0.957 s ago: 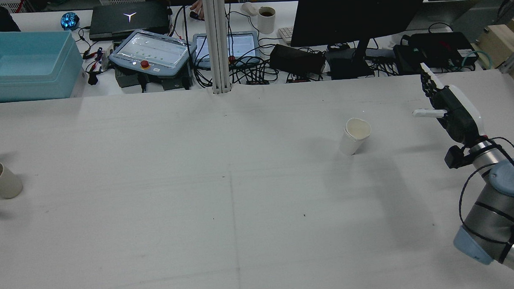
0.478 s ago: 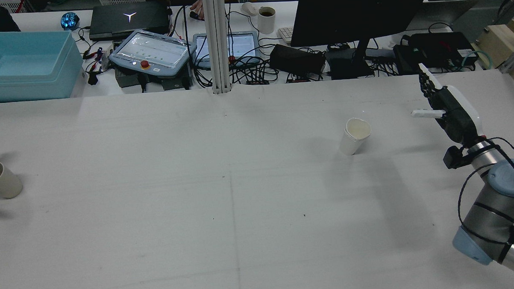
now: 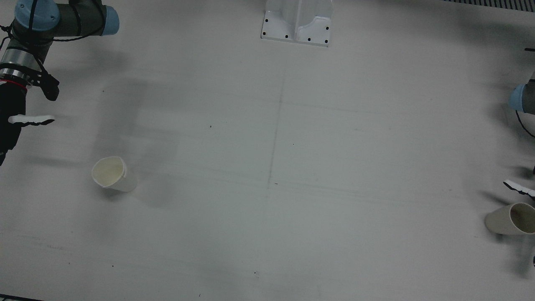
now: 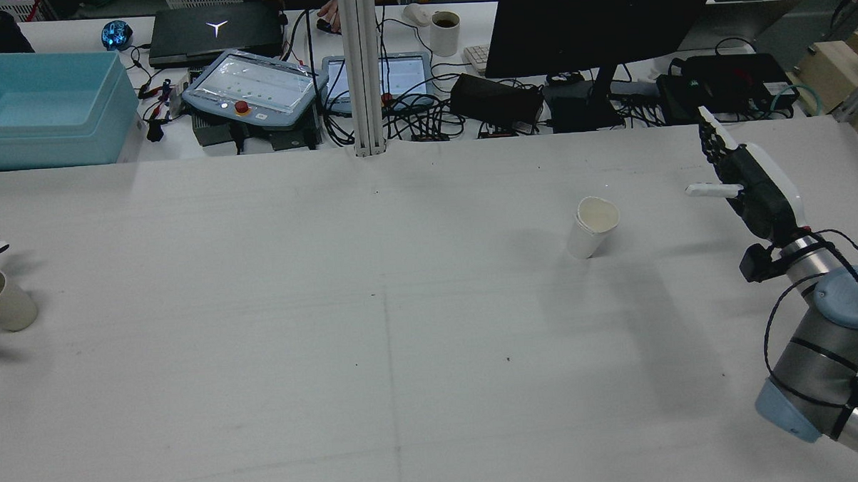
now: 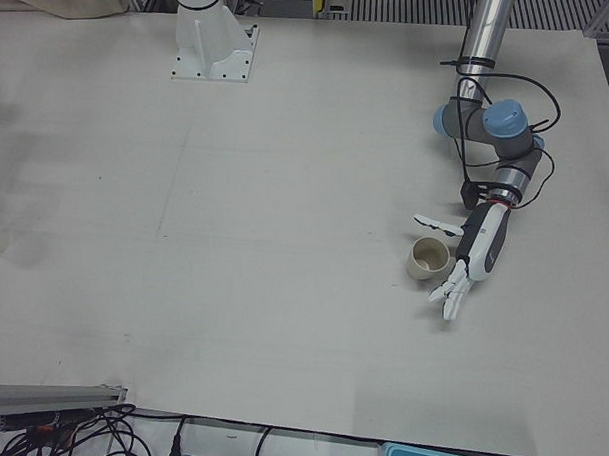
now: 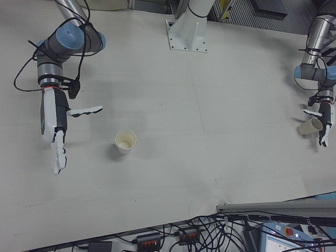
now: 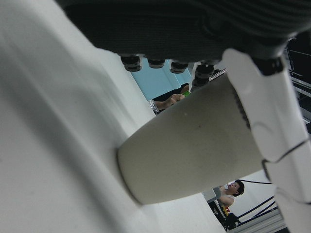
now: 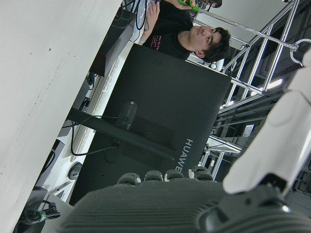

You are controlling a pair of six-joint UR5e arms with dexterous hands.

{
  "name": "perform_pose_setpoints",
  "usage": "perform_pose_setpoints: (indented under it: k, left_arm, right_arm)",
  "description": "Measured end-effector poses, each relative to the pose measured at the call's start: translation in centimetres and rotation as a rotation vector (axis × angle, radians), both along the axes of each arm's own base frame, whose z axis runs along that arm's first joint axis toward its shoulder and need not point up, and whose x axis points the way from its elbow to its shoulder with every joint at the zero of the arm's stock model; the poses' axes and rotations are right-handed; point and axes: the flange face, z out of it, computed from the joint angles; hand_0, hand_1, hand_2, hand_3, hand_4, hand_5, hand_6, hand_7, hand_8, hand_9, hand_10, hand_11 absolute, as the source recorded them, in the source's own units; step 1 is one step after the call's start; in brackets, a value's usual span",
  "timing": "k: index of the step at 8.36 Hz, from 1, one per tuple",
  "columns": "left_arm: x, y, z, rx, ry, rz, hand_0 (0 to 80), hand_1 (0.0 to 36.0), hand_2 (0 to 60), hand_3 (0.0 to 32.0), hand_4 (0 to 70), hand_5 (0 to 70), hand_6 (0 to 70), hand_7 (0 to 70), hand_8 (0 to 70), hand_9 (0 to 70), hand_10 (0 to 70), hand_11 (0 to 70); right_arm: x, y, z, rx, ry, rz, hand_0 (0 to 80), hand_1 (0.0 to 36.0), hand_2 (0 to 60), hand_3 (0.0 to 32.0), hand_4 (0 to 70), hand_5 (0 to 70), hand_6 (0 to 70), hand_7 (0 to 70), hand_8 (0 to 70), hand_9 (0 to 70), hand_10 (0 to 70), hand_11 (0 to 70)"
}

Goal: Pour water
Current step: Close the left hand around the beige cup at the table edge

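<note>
- The left hand (image 5: 469, 257) stands spread around the beige cup (image 5: 428, 258) at the table's (image 5: 285, 239) left edge, not yet gripping.
- The right hand (image 6: 54, 126) hovers spread, empty, beside the white cup (image 6: 125, 142).
- Fingers should close evenly on the cup's wall, keeping it upright.

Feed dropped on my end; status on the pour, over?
Left robot hand open beside the beige cup, not gripping. Right robot hand open, clear of the white cup. Table between the cups is bare.
</note>
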Motion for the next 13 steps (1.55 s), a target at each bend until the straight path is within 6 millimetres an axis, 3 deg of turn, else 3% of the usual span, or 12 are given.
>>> perform_pose_setpoints:
  k: [1,2,3,4,5,7,9,10,11,13]
  left_arm:
    - [0.0,-0.1,-0.1,-0.004,-0.001,0.000,56.0,32.5,50.5,0.0,34.8,42.4,4.1,8.7,0.0,0.4,4.8,9.1]
    - [0.1,-0.1,-0.3,-0.010,-0.005,0.001,59.4,32.9,49.6,0.0,48.3,50.5,7.8,16.4,0.5,1.8,6.2,11.2]
    - [0.3,-0.4,-0.5,-0.020,-0.009,0.001,73.4,31.7,27.6,0.0,56.7,52.5,10.5,20.5,1.3,4.1,7.5,13.2]
    - [0.5,-0.6,-0.8,-0.027,-0.012,0.001,80.0,33.0,2.3,0.0,64.6,60.6,14.0,26.1,5.3,9.9,8.6,15.3]
    - [0.6,-0.9,-1.2,-0.031,-0.012,0.001,80.0,35.3,0.0,0.0,66.7,68.4,17.6,31.9,10.0,16.4,9.9,17.8]
    - [0.7,-1.1,-1.8,-0.045,0.002,0.004,80.0,35.7,0.0,0.0,63.7,70.0,25.9,40.1,19.7,29.3,13.9,23.3]
    - [0.5,-1.0,-2.3,-0.081,0.053,0.014,80.0,35.6,2.4,0.0,62.3,70.0,25.7,39.4,19.6,29.0,13.5,22.5]
    - [0.4,-0.9,-2.7,-0.098,0.087,0.021,80.0,36.0,13.1,0.0,62.1,70.0,25.6,38.9,18.6,27.7,13.0,21.7]
    - [0.3,-0.9,-2.8,-0.119,0.118,0.028,80.0,35.6,12.5,0.0,63.0,70.0,25.5,38.3,18.5,27.4,12.8,21.3]
    - [0.1,-0.8,-3.4,-0.136,0.144,0.030,80.0,34.1,3.0,0.0,62.3,70.0,26.6,39.1,20.3,29.9,13.5,22.3]
  right_arm:
    - [-0.1,0.0,0.0,-0.001,0.001,-0.002,42.2,8.6,1.6,0.0,0.0,6.2,0.1,0.0,0.0,0.0,0.0,0.0]
    - [-0.2,0.1,0.1,-0.002,0.002,-0.003,42.2,8.6,1.7,0.0,0.0,6.5,0.1,0.0,0.0,0.0,0.0,0.0]
    - [-0.2,0.1,0.1,-0.002,0.003,-0.004,42.0,8.6,1.8,0.0,0.0,6.3,0.1,0.0,0.0,0.0,0.0,0.0]
    - [-0.3,0.1,0.2,-0.002,0.003,-0.005,42.0,8.6,1.7,0.0,0.0,6.3,0.1,0.0,0.0,0.0,0.0,0.0]
    - [-0.3,0.1,0.2,-0.003,0.004,-0.006,42.1,8.6,1.7,0.0,0.0,6.0,0.0,0.0,0.0,0.0,0.0,0.0]
    - [-0.4,0.2,0.2,-0.003,0.003,-0.007,42.2,8.6,1.7,0.0,0.0,6.4,0.0,0.0,0.0,0.0,0.0,0.0]
    - [-0.5,0.1,0.0,0.000,0.000,-0.008,42.3,8.7,1.9,0.0,0.0,7.1,0.1,0.0,0.0,0.0,0.0,0.0]
    - [-0.5,0.1,0.0,0.000,0.000,-0.008,42.1,8.7,2.3,0.0,0.0,7.4,0.3,0.0,0.0,0.0,0.0,0.0]
    - [-0.6,0.1,0.0,0.000,0.002,-0.010,42.0,8.7,2.8,0.0,0.0,7.4,0.4,0.0,0.0,0.0,0.0,0.0]
    - [-1.1,0.2,0.2,-0.003,0.007,-0.018,42.1,8.7,2.9,0.0,0.0,7.8,0.6,0.0,0.0,0.0,0.0,0.0]
